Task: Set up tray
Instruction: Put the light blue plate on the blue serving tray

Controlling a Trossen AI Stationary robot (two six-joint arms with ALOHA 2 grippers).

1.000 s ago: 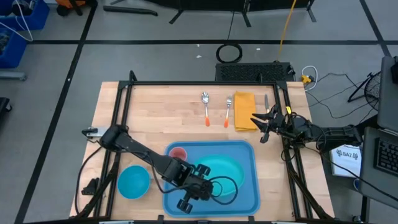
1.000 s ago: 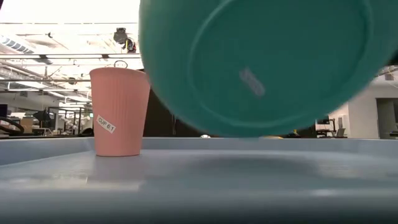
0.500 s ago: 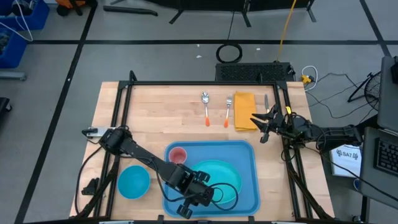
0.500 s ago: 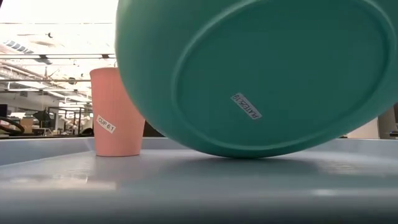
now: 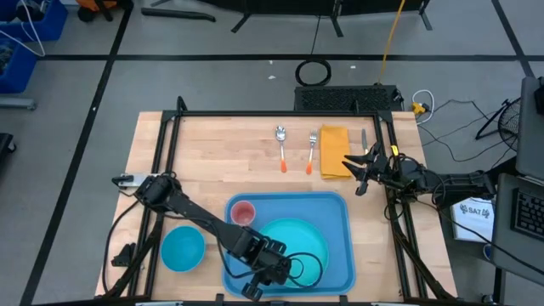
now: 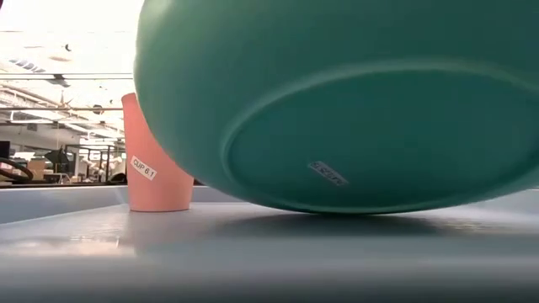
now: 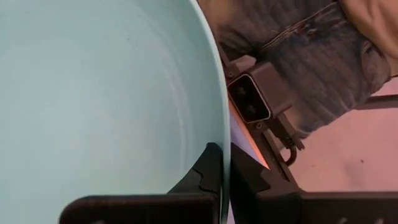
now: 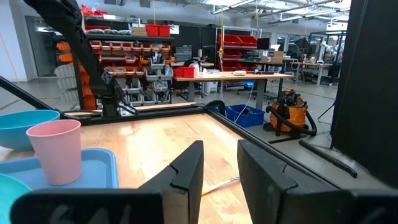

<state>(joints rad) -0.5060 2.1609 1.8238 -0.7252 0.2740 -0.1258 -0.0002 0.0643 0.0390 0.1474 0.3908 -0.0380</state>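
The light-blue tray (image 5: 336,208) lies on the wooden table near its front edge. A pink cup (image 5: 243,212) stands upright on the tray's far left corner and also shows in the low view (image 6: 156,181). My left gripper (image 5: 283,267) is shut on a round teal plate (image 5: 299,242) over the tray. In the low view the plate (image 6: 354,109) is tilted, underside toward the camera, its low edge close above the tray floor (image 6: 253,252). My right gripper (image 5: 359,167) is open and empty beside a yellow napkin (image 5: 333,151). My left gripper pinches the plate's rim (image 7: 222,140) at its near left side. One finger (image 7: 210,169) is on the plate's inner face and the other (image 7: 246,171) on its outer face. The plate is tilted; I cannot tell whether its low edge touches the tray.
A blue bowl (image 5: 183,248) sits on the table left of the tray. A spoon (image 5: 280,144), a fork (image 5: 312,150) and a knife (image 5: 364,138) lie by the napkin at the far middle. Bare wood lies at the far left (image 5: 204,153).
My left gripper has gone toward the table's near edge and down, still shut on the plate's rim. The plate has come lower over the tray and nearer the low camera, and its tilt has lessened. The cup and my right arm have kept still.
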